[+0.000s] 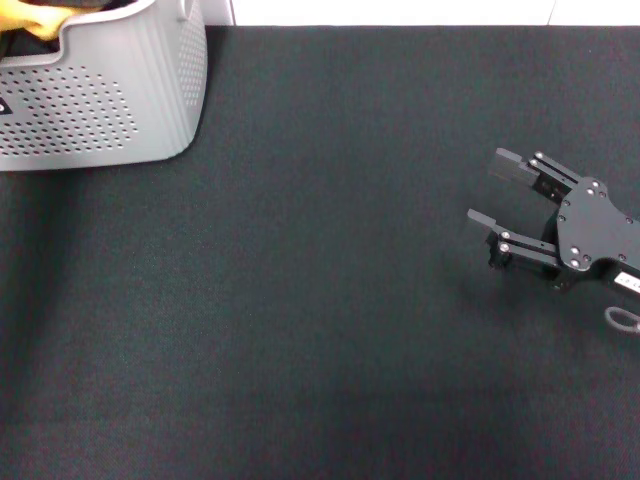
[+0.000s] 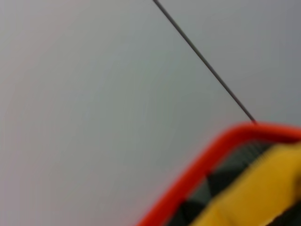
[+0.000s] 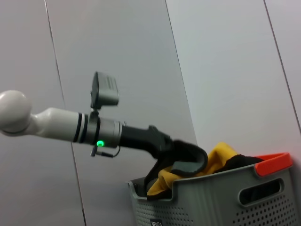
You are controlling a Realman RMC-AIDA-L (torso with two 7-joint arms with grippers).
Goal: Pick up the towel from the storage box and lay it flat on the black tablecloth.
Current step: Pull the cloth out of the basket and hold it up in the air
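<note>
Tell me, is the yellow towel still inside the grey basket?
Inside. The bright yellow terry towel sits bunched in the holey grey plastic basket, left end effector reaching into it.

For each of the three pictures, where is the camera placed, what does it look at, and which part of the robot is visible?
Head view: from the robot's head, looking down on the black tablecloth; the right hand hovers open at the right, the storage box sits far left.
Left wrist view: close above the box, showing the yellow towel and a wall; no robot part visible.
Right wrist view: low, facing across to the box; the left hand reaches into it at the towel.
All three views share the towel; head and right wrist views share the box.
</note>
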